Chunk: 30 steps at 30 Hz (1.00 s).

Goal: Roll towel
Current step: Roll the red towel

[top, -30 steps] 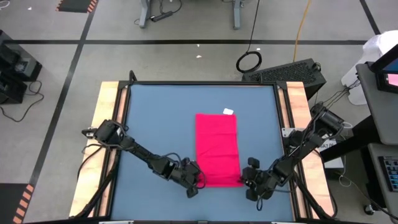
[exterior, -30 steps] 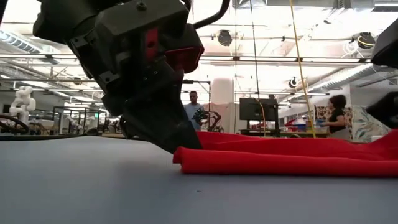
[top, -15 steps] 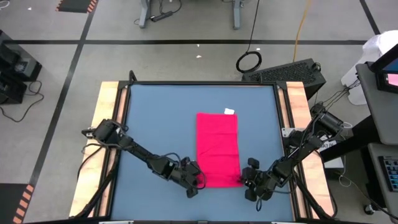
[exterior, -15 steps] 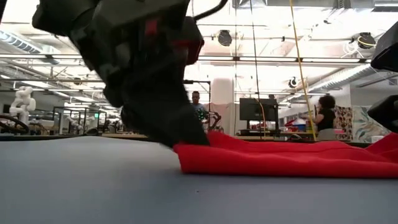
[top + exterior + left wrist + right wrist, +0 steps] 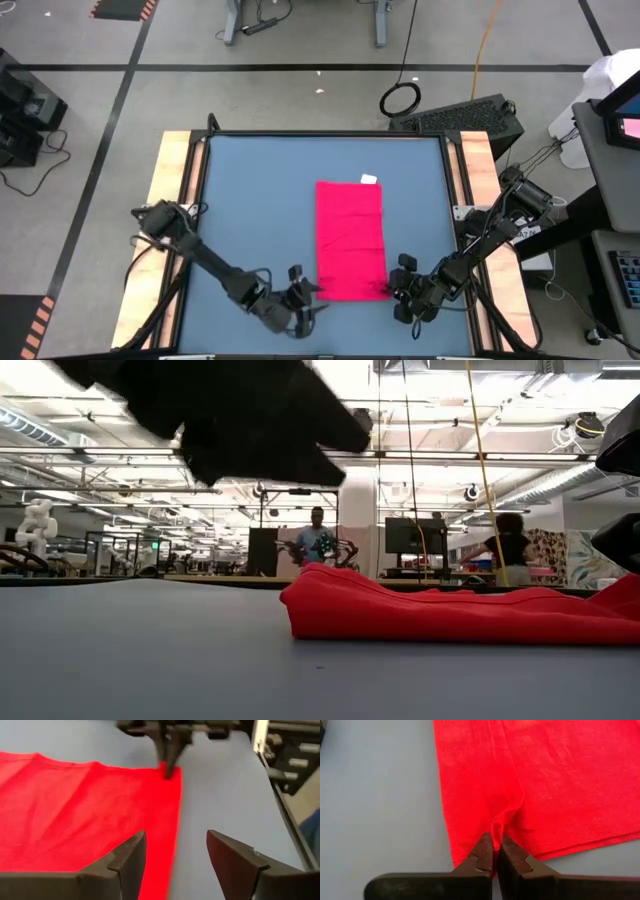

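Near the towel's (image 5: 350, 240) near short edge is where I have both pincers. Towel lies flat on the blue desk (image 5: 250, 200), a bit right of centre, long axis running from the near edge toward the far edge, white tag (image 5: 367, 179) at the far right corner.

Right pincer (image 5: 392, 290) sits at the near right corner of the towel, fingers pressed together with a pinch of red cloth between them; the right wrist view shows the fabric puckering up into the closed tips (image 5: 492, 851).

Left pincer (image 5: 305, 297) is just off the near left corner, lifted clear and holding nothing. Jaws stand apart in the left wrist view (image 5: 175, 851), with the towel's corner ahead and partly under the one finger (image 5: 127, 857), bare desk under the other.

Key relation as I read it: the roll has to travel along the long axis, toward the far edge, so both corners of the near edge need to be held. Only the right one is. Left pincer is the nearer one to the free corner, and the cloth lies just ahead of it.

View differences: the high view gives the axis and tag but not the jaw states. Low view shows the near edge (image 5: 330, 610) bunched up into a low fold, which the high view flattens out. Left wrist view also catches the right pincer (image 5: 171, 770) at the near right corner.
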### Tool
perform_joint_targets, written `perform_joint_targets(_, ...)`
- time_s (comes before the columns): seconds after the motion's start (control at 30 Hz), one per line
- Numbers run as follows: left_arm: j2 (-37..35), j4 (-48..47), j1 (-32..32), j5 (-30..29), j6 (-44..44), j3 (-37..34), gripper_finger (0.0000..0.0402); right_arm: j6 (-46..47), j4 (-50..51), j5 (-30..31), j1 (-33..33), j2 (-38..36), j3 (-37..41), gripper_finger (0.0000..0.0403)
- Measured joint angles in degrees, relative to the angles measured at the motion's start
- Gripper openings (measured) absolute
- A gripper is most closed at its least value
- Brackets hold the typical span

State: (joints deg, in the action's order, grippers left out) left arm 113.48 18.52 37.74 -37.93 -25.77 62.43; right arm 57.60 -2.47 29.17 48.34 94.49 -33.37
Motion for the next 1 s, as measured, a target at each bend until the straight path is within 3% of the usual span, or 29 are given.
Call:
perform_joint_targets(0.17,4.64,7.71,0.92,-3.38,3.76,-0.02,0.0229,-0.09,0.01,-0.07,0.0,0.01,0.01,0.0)
perform_joint_targets(0.37,7.17,11.61,1.67,-2.35,11.4,-0.02,0.0262,-0.37,0.04,-0.11,0.0,0.01,0.01,0.0)
perform_joint_targets(0.57,8.74,11.13,1.77,-1.69,11.24,-0.02,0.0292,-0.35,0.06,-0.15,-0.02,0.03,0.01,0.0)
perform_joint_targets(0.87,8.85,8.68,0.71,-2.27,12.13,0.0,0.0295,-0.33,0.08,-0.17,-0.01,0.06,0.03,0.0)
perform_joint_targets(1.0,8.85,7.78,-0.7,0.33,11.17,0.0,0.0295,0.09,0.02,-0.22,0.01,0.06,0.04,0.0)
